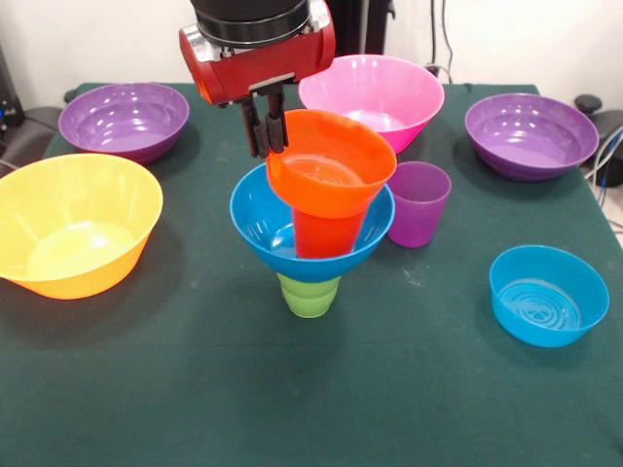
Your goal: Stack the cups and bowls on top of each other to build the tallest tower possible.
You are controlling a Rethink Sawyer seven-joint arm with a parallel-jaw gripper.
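Observation:
The tower stands mid-table: a green cup (pixel 310 295) at the bottom, a medium blue bowl (pixel 259 222) on it, an orange cup (pixel 326 236) standing in that bowl, and a small orange bowl (pixel 336 165) on top, tilted toward the camera. My gripper (pixel 268 148) comes down from above, and its two dark fingers are closed on the left rim of the small orange bowl. A purple cup (pixel 419 202) stands upright on the table just right of the tower.
A large yellow-orange bowl (pixel 78 224) sits at the left and a large pink bowl (pixel 375 92) behind the tower. Purple bowls stand at the back left (pixel 124 119) and back right (pixel 531 134). A small shallow blue bowl (pixel 548 295) is at the right.

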